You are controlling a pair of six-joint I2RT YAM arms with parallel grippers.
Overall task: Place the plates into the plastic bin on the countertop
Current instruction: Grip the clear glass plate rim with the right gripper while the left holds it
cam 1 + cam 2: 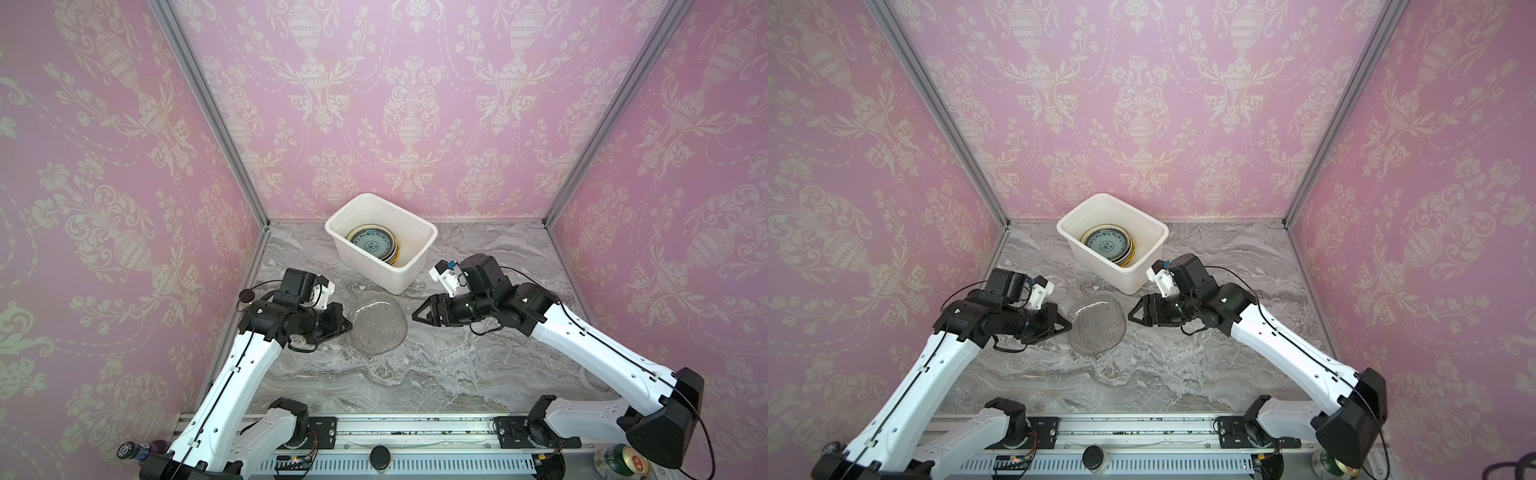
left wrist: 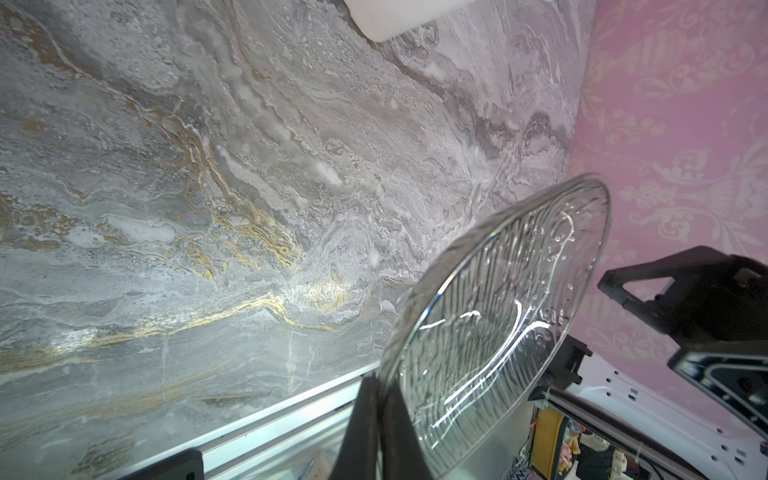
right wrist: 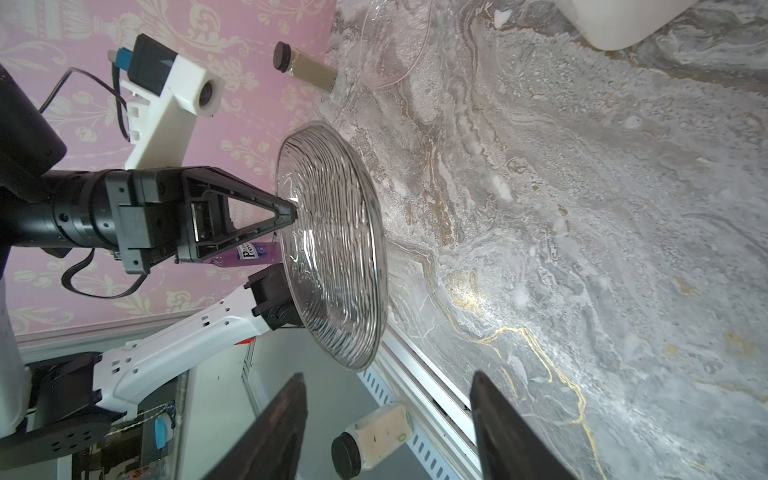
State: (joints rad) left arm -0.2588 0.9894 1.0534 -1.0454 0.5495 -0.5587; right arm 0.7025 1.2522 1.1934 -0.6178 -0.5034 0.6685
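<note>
Glass plate (image 1: 378, 328) is pinched by its rim in the left tool (image 1: 348, 325) and held tilted over the bench (image 1: 457, 365), probably to pass it to the right tool before it goes in the bin (image 1: 399, 278), where other plates (image 1: 372, 245) are stacked; right tool (image 1: 415, 318) is spread nearby, empty.

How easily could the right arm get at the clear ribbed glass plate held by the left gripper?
Probably easily: the right gripper, open, faces the glass plate across bare marble countertop; the left gripper pinches the opposite rim.

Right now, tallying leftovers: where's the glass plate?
Centre of both top views: glass plate, rim clamped by the left gripper, just in front of the bin.
</note>
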